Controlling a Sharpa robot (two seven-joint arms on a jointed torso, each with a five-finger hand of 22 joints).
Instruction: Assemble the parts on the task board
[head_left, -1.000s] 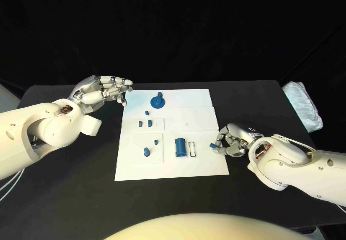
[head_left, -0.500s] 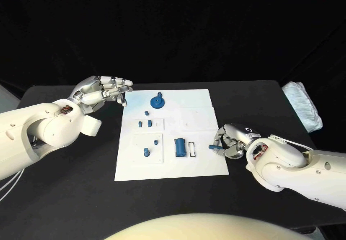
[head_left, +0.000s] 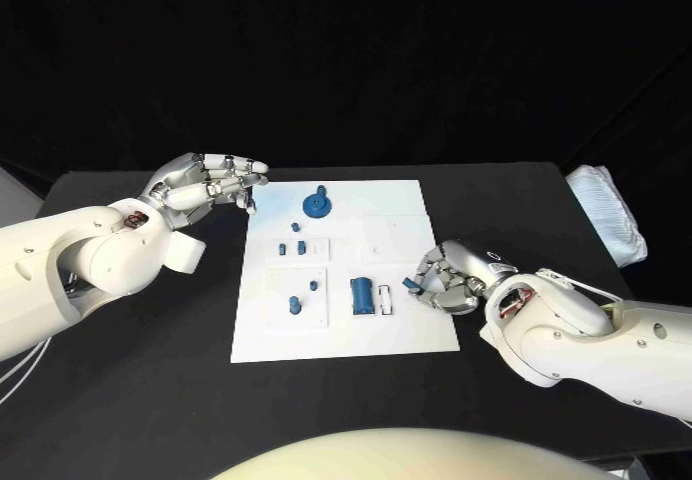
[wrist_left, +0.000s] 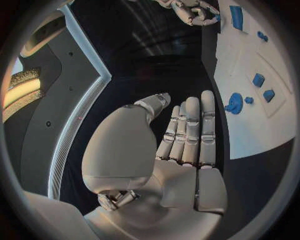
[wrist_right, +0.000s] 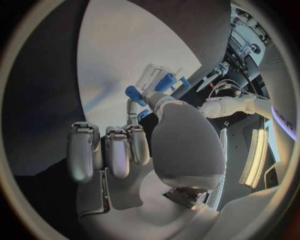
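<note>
Overhead, from the head camera, the white task board (head_left: 346, 268) lies mid-table. On it sit a blue round part (head_left: 316, 205) near the far edge, two small blue blocks (head_left: 291, 246) in a square recess below it, two blue pegs (head_left: 299, 302) in a larger recess, and a blue cylinder (head_left: 359, 294) beside a white slot. The left hand (head_left: 206, 180) hovers off the board's far-left corner, fingers loosely apart, holding nothing. The right hand (head_left: 446, 278) pinches a small blue part (head_left: 413, 284) over the board's right edge; a second ago it was farther out over that edge, so it has moved inward toward the slot.

From the left wrist, the left hand (wrist_left: 187, 132) is flat and empty, the round part (wrist_left: 234, 103) beyond its fingertips.

From the right wrist, the right hand (wrist_right: 134, 145) grips the small blue part (wrist_right: 135, 93) between thumb and finger above the board (wrist_right: 125, 55), with the cylinder (wrist_right: 165, 82) close behind.
</note>
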